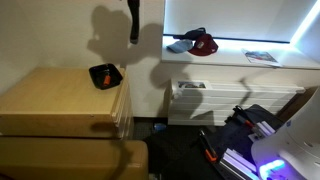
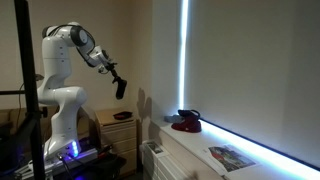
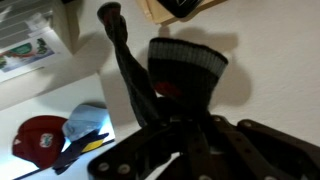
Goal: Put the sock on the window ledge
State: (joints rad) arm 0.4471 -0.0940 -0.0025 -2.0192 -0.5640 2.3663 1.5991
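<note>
Sock (image 2: 120, 88): held up in the air beside the wall, hung from the gripper, well apart from the ledge; a dark body and a grey ribbed cuff are shown in the wrist view.
Gripper (image 2: 111, 72): clamped on the sock.
Window ledge (image 1: 232, 63): white, set under the lit window.
Red cap (image 1: 204, 43): laid on the ledge, touching a blue cap (image 1: 180, 45).
Booklet (image 1: 260, 57): laid flat farther along the ledge; its print is too small to be read.
Dresser (image 1: 60, 100): wooden; a dark tray (image 1: 105, 75) with something orange in it is seen on top.
</note>
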